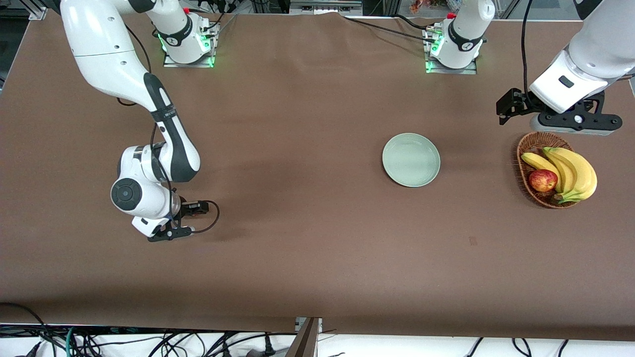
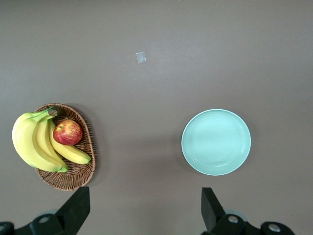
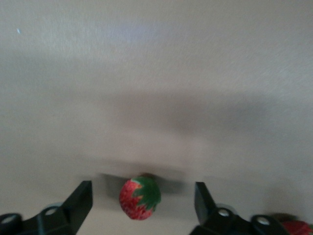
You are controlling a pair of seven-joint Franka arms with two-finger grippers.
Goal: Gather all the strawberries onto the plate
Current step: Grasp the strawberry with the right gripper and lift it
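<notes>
Low, right tool (image 3: 142,205) astride strawberry (image 3: 140,198).

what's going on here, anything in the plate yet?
Not yet: the plate is empty. The right tool is low over the table at the right arm's end, open around a strawberry; another peeks in beside it. The left tool waits, open, above the fruit basket.

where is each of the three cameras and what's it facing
Front view: high across the table, facing both arm bases; shows both arms, the plate and basket.
Left wrist view: above the table looking down, open left gripper fingertips in frame.
Right wrist view: low over the table, open right gripper around a strawberry.
Front and left wrist views share plate and basket.
</notes>
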